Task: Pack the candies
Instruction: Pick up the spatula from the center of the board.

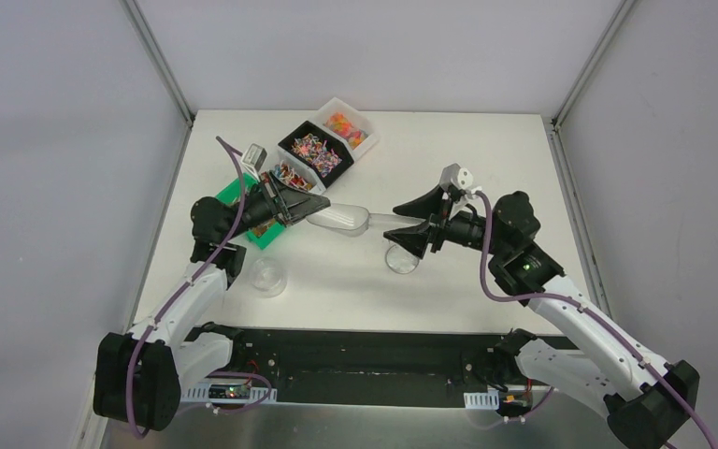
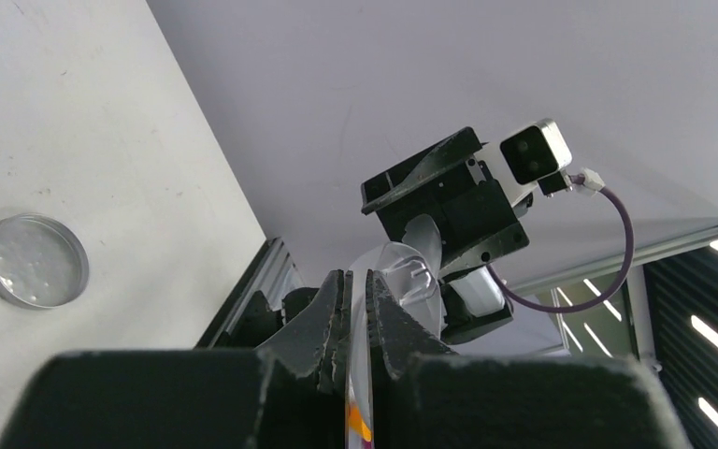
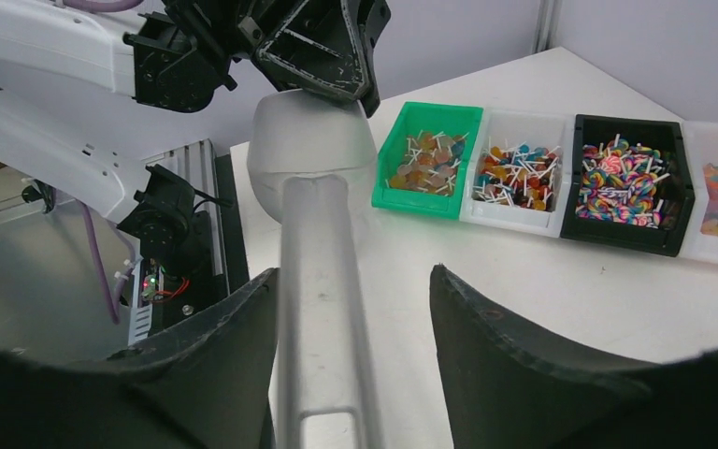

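The left gripper (image 2: 358, 278) is pressed together on the bowl rim of a translucent scoop (image 3: 310, 140), holding it above the middle of the worktop (image 1: 486, 159). The scoop's handle runs between the spread fingers of the right gripper (image 3: 353, 276); one finger touches it and the other stands apart. A clear round lid lies under the right gripper. A clear jar stands nearer the left edge. The candies (image 3: 628, 178) fill a row of bins, from the green bin (image 3: 409, 200) past the black bin (image 3: 617, 238), running from the left edge toward the far edge.
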Robot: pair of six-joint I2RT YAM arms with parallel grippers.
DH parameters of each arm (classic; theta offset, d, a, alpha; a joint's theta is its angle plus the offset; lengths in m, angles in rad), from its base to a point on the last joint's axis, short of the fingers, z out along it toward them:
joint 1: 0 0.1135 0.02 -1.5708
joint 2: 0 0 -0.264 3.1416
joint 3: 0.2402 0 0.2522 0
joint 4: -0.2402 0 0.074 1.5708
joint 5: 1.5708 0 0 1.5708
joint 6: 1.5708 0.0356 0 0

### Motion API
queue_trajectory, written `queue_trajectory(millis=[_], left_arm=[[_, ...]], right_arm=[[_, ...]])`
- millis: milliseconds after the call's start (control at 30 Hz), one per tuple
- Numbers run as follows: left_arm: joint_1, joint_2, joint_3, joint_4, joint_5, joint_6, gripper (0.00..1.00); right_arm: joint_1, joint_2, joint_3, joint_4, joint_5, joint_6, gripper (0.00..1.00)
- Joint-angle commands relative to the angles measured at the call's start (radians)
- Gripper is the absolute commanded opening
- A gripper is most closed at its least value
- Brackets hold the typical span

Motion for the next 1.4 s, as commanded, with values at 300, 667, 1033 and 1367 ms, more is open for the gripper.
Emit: queue_trajectory(millis=[300,667,1033,1367], left_arm=[[0.008,-0.032,-0.047,0.091,-0.016,-0.044,0.0],[0.009,-0.044,-0.081,0.149,-0.032,-0.096,0.0],[0.009,-0.036,-0.107,0.234,-0.043,-0.158,0.0],[0.009,-0.034,-0.105,0.236,-0.035,-0.163,0.0]], right_arm=[[-0.004,-0.022,0.032,0.14,-0.047,0.028,0.51],[-0.004,0.004,0.025,0.188,-0.064,0.083,0.48],[-0.004,0.042,0.03,0.189,-0.108,0.116,0.6],[-0.012,0.006,0.029,0.149,-0.1,0.095,0.73]])
